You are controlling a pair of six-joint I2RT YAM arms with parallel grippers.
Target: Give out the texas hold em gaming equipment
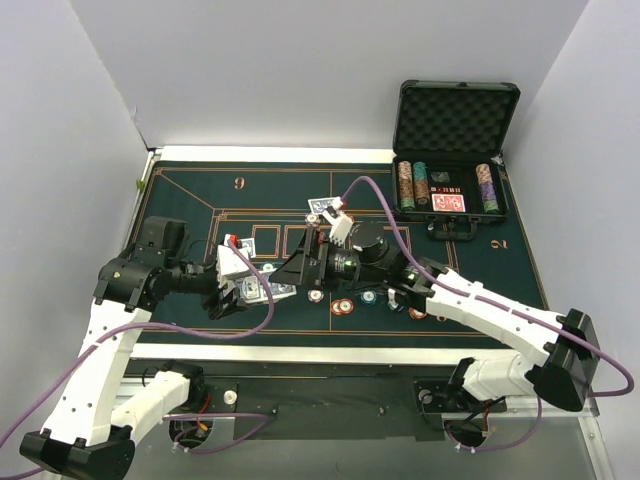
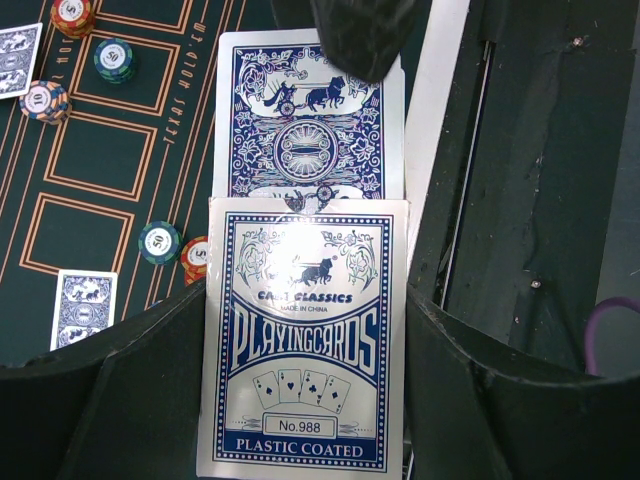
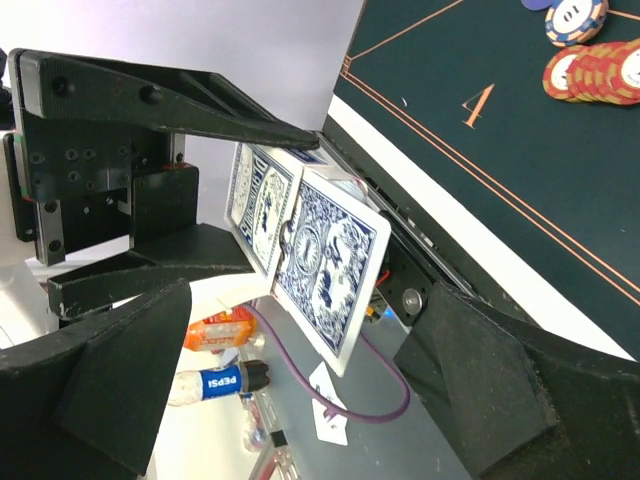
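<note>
Green felt table (image 1: 190,195), left hand (image 2: 305,400) pinching card box (image 2: 305,330), right hand (image 3: 305,300) spread.

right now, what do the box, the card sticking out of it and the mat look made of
Box: probably glossy printed cardboard, with glare on its face. Card: plastic-coated stock, going by the box print. Mat: matte felt-like cloth, no shine.

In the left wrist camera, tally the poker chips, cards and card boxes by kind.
Poker chips: 5
Card box: 1
Card sticking from the box: 1
Cards lying on the felt: 2
Total: 9
</note>
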